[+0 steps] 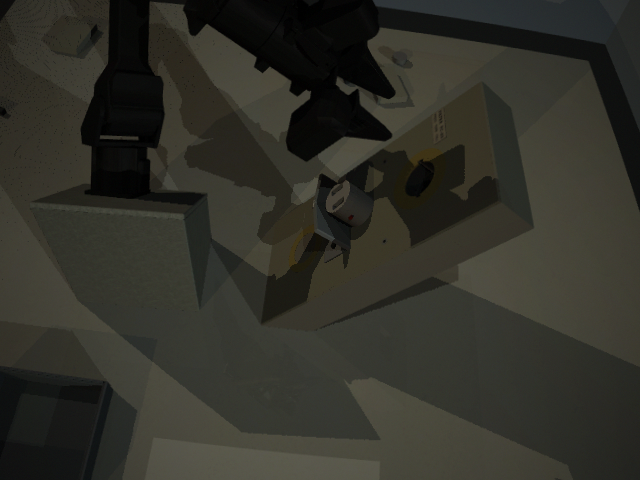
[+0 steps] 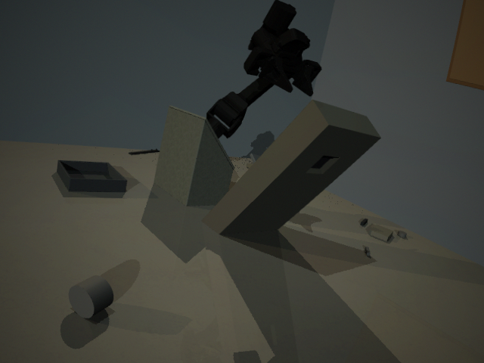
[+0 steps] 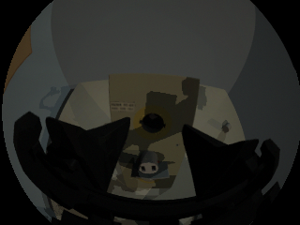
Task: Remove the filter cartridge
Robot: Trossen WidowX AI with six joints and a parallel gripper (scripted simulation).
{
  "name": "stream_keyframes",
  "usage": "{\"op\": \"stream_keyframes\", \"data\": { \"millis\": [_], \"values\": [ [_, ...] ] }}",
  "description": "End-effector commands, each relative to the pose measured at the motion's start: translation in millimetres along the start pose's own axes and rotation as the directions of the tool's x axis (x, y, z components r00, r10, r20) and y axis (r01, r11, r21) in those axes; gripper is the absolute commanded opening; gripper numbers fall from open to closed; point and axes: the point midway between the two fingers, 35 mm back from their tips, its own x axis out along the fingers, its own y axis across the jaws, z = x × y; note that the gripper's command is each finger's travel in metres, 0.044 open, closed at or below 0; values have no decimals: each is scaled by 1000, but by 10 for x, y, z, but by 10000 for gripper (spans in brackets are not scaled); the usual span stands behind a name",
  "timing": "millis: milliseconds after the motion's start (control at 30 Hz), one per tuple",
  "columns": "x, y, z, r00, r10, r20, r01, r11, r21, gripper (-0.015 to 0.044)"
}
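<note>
A grey bracket (image 1: 330, 235) props the filter cartridge (image 1: 347, 205) on the tilted service panel (image 1: 465, 217), at 8 o'clock from the empty socket (image 1: 419, 178). Its slotted pale face shows. The pincer (image 1: 385, 116) stands apart, above, holding nothing.

The grey cylindrical filter cartridge (image 1: 345, 205) lies against a small metal bracket (image 1: 330, 235) on the tan sloped service panel (image 1: 465, 206); open air surrounds the black end effector (image 1: 372, 108) above it.
</note>
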Motion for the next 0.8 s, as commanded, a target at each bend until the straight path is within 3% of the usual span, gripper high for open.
{"op": "stream_keyframes", "data": {
  "millis": [0,100,333,767],
  "values": [
    [-125,23,153,1000,5,2,-5,1000,-2,377],
    [-16,-5,-58,998,-6,-70,6,1000,-12,305],
    [245,-15,-1078,907,-27,-420,-9,996,-84,305],
    [345,-25,-1144,902,-29,-430,-9,996,-87,305]
  ]
}}
